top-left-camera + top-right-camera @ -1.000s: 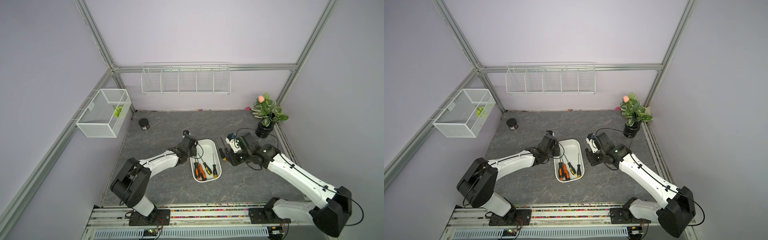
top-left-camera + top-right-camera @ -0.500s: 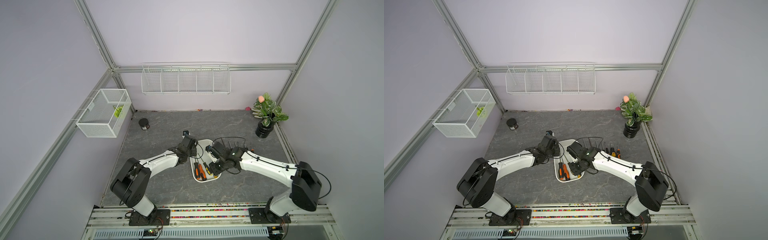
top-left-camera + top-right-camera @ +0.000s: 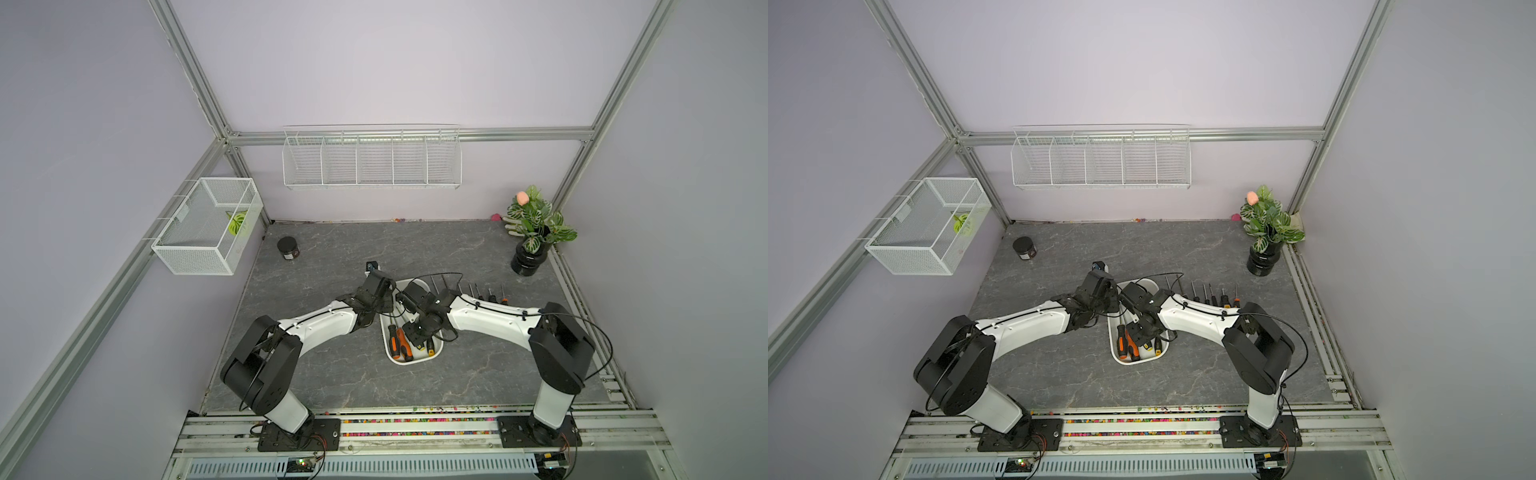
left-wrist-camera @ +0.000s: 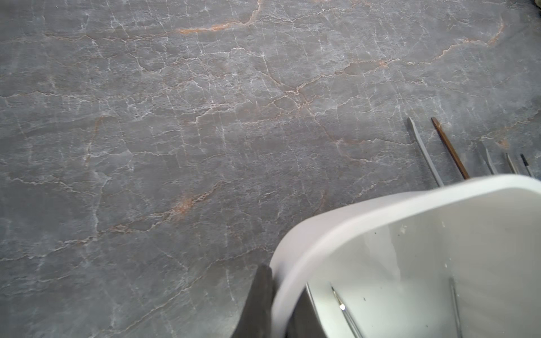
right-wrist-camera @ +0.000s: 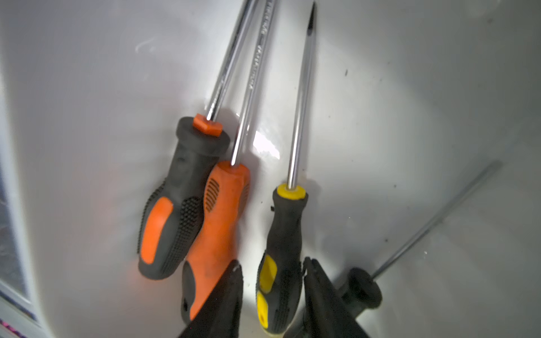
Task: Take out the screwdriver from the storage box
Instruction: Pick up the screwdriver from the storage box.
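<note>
The white storage box point(image 3: 412, 360) point(image 3: 1137, 361) sits mid-table. My left gripper point(image 4: 282, 298) point(image 3: 388, 305) is shut on the rim at its far left corner. Several screwdrivers lie inside: two orange-and-black ones point(image 5: 175, 210) point(image 5: 222, 222), a black-and-yellow screwdriver point(image 5: 284, 234) and a small black one point(image 5: 361, 289). My right gripper point(image 5: 272, 262) point(image 3: 1142, 332) reaches down into the box. It is open, one finger on each side of the black-and-yellow handle, with a gap showing on one side.
A row of several screwdrivers point(image 3: 478, 291) point(image 3: 1208, 293) lies on the table right of the box. A potted plant point(image 3: 528, 257) stands back right and a black jar point(image 3: 288, 248) back left. A wire basket point(image 3: 208, 226) and a wire rack point(image 3: 371, 160) hang on the walls.
My right arm swung left from the row of screwdrivers to over the box and lowered its gripper inside, jaws widening slightly. The left arm stayed put.
</note>
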### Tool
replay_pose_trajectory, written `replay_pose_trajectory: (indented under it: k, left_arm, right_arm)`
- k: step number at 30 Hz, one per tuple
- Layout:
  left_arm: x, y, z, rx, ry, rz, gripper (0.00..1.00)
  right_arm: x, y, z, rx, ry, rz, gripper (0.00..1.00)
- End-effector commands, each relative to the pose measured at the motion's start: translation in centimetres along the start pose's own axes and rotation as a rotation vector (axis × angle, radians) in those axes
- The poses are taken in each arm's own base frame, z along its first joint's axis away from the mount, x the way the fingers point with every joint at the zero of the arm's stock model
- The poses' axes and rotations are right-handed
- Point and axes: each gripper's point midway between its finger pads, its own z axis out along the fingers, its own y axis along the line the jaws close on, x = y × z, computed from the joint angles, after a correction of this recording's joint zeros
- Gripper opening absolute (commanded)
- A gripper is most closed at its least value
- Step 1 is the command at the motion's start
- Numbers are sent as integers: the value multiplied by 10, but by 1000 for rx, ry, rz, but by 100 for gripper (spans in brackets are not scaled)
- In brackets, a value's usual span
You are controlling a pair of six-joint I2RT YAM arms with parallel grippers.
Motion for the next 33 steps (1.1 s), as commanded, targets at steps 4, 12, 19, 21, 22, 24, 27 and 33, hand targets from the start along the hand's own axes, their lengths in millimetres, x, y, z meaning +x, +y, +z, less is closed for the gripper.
replay_pose_trajectory:
  k: [4, 12, 19, 21, 22, 24, 27, 33]
  left_arm:
    - [-1, -3, -3, 6, -12, -6, 0]
    - [0, -3, -3, 6, -11, -7, 0]
    - [0, -2, -3, 4, -10, -8, 0]
    - [0, -2, -3, 4, -12, -8, 0]
    - [0, -2, -3, 5, -12, -8, 0]
    - [-1, -2, -3, 6, -13, -9, 0]
    - [0, -2, -3, 3, -13, -7, 0]
    - [1, -1, -3, 1, -12, -9, 0]
  right_arm:
    - [-3, -14, 12, 40, 27, -10, 39]
    - [5, -25, 26, 61, 78, -12, 36]
    - [2, -22, 22, 47, 79, -13, 23]
    - [1, -21, 21, 48, 83, -17, 21]
    - [1, -21, 21, 48, 85, -19, 20]
    - [1, -22, 22, 51, 92, -22, 17]
    - [1, -21, 23, 48, 94, -22, 9]
    - [-13, -10, -6, -14, -4, -5, 0]
